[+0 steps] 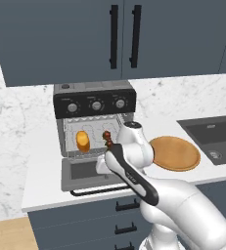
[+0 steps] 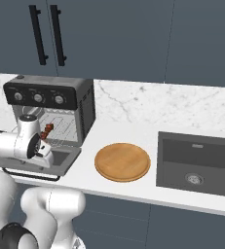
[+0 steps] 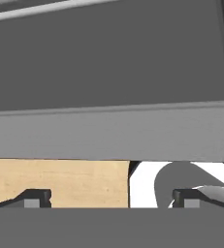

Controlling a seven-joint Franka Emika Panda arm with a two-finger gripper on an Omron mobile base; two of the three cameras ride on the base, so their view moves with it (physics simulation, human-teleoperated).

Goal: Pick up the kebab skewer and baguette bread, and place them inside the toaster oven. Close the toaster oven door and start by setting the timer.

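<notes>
The toaster oven (image 1: pixel 95 103) (image 2: pixel 50 97) stands with its door (image 1: pixel 82 172) (image 2: pixel 61 160) dropped flat. On its wire rack lie the golden baguette bread (image 1: pixel 83 140) and, to its right, the kebab skewer (image 1: pixel 106 137) (image 2: pixel 47 129) with dark red chunks. My gripper (image 3: pixel 112 199) hangs low just above the door and looks down on its dark glass (image 3: pixel 108 63) and grey front frame (image 3: pixel 108 133). Its fingertips (image 3: pixel 33 198) stand wide apart, open, with nothing between them. The black bar handle (image 1: pixel 97 190) runs along the door's front edge.
A round wooden plate (image 1: pixel 174 153) (image 2: pixel 122 161) lies on the white counter right of the oven. Further right is a dark sink (image 2: pixel 196 163). Dark wall cabinets with black handles (image 1: pixel 113 36) hang above. Drawers (image 1: pixel 126 205) sit below the counter edge.
</notes>
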